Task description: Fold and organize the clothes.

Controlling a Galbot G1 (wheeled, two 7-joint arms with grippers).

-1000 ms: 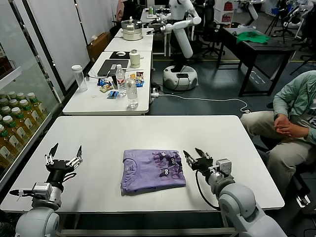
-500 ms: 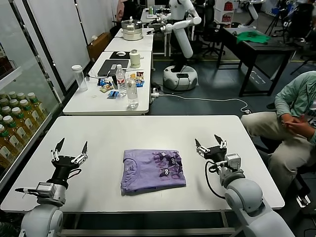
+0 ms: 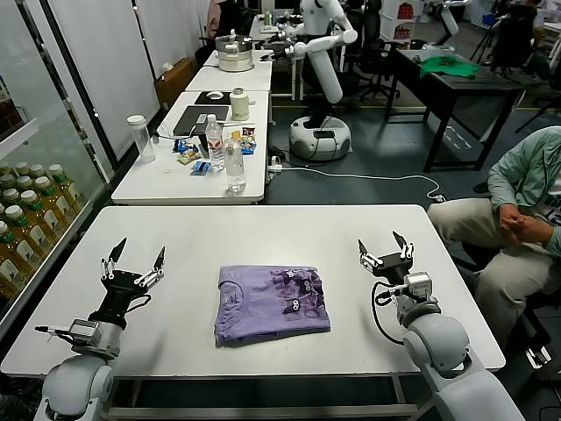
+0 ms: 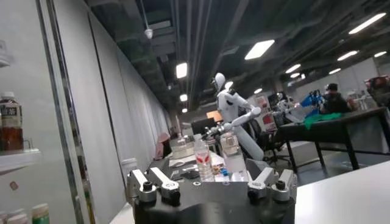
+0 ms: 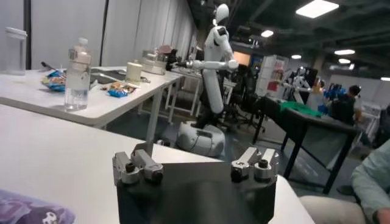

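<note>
The lavender T-shirt point(image 3: 270, 303) lies folded into a rough square at the middle of the white table point(image 3: 263, 237), with its dark-and-white printed figures facing up on its right part. A corner of it shows in the right wrist view point(image 5: 30, 213). My left gripper point(image 3: 134, 261) is open and empty, raised with its fingers pointing forward, well to the left of the shirt. My right gripper point(image 3: 386, 248) is open and empty, also raised with its fingers forward, to the right of the shirt. Neither touches the shirt.
A second white table point(image 3: 193, 149) behind holds bottles, a laptop and snacks. A shelf of drink bottles point(image 3: 26, 219) stands at the left. A seated person point(image 3: 517, 210) is at the right. A white robot point(image 3: 320, 53) and a dark table with a green garment point(image 3: 447, 66) stand behind.
Both grippers have risen and turned a little. The right gripper has drawn back to the right, away from the shirt's edge. The shirt has not moved.
</note>
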